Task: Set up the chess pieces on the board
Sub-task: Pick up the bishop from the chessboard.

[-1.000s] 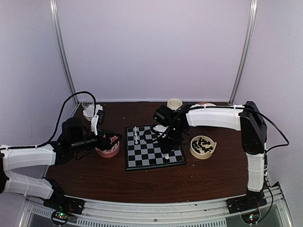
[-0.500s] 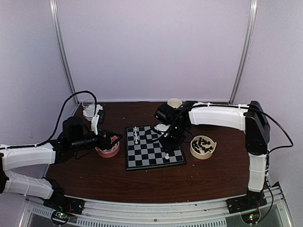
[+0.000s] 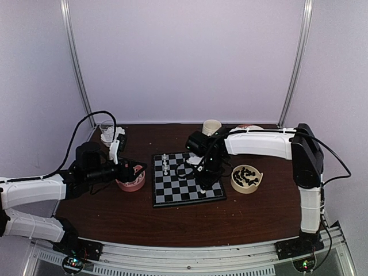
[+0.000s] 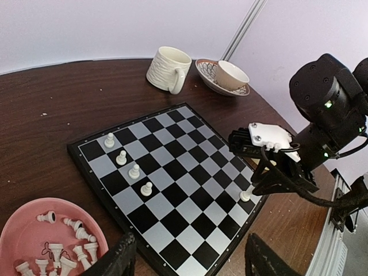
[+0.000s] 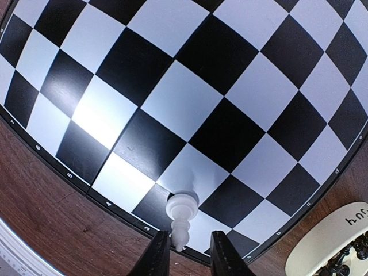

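A white piece (image 5: pixel 181 215) is seen standing mostly on a dark square at the edge of the board (image 5: pixel 218 132). It is straddled by the right pincer (image 5: pixel 190 252), whose fingers are set slightly apart, with a gap showing beside the piece (no grip is made out). Four more white pieces (image 4: pixel 134 171) are lined up near the opposite side. The left pincer (image 4: pixel 190 253) is spread wide and empty by a pink bowl (image 4: pixel 52 202) on the desk (image 4: pixel 57 115).
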`<action>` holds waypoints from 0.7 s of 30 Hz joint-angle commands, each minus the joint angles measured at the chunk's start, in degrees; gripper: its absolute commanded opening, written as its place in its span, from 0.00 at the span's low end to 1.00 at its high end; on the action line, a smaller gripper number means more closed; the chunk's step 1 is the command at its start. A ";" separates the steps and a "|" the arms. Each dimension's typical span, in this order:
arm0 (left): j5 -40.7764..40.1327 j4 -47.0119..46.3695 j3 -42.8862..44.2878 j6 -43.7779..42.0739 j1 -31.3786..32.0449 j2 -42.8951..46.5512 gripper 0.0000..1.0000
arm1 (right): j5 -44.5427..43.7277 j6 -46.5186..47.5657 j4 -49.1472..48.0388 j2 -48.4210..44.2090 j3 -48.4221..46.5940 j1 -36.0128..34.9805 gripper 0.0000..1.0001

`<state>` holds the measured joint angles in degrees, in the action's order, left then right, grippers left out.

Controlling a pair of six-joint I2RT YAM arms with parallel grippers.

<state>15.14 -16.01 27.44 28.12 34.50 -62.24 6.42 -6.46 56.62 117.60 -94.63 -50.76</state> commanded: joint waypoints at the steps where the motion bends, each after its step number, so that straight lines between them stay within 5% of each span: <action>1: -0.98 -0.47 1.21 -1.05 -0.05 0.93 0.65 | -0.31 0.07 0.39 0.95 -1.83 -0.30 0.24; 21: -1.27 0.45 1.56 -1.23 -0.05 1.45 0.65 | 2.93 0.04 -3.25 -0.37 -1.29 -0.60 0.00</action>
<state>14.31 -14.92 27.44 27.92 34.50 -61.60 7.97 -6.35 55.40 117.64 -95.55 -50.78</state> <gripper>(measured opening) 0.651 0.023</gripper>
